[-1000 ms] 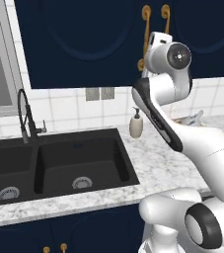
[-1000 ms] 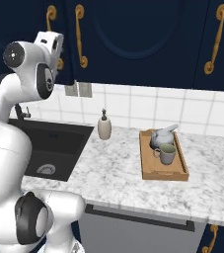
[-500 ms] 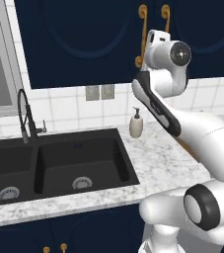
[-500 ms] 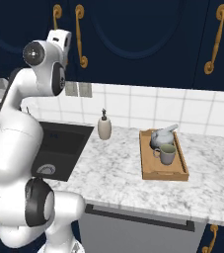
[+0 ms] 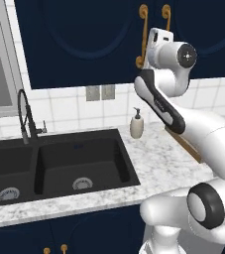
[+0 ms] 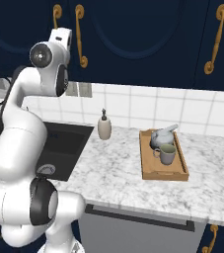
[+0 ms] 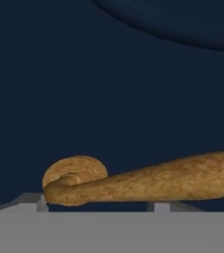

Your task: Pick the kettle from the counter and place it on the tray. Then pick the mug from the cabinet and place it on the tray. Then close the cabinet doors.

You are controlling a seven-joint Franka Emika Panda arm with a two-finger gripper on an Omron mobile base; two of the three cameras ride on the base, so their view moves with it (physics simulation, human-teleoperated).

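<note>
Here we saw the kettle (image 6: 161,137) and mug (image 6: 167,153) standing together on the wooden tray (image 6: 148,170), on the marble counter (image 6: 113,170). The navy cabinet doors (image 6: 133,29) were shut. A brass handle (image 7: 148,180) lay close before the hand camera; whether the jaws stood apart we could not tell.

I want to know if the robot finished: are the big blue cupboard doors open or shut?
Shut: the cabinet doors sit flat and flush, handles side by side, no shelf showing.
</note>
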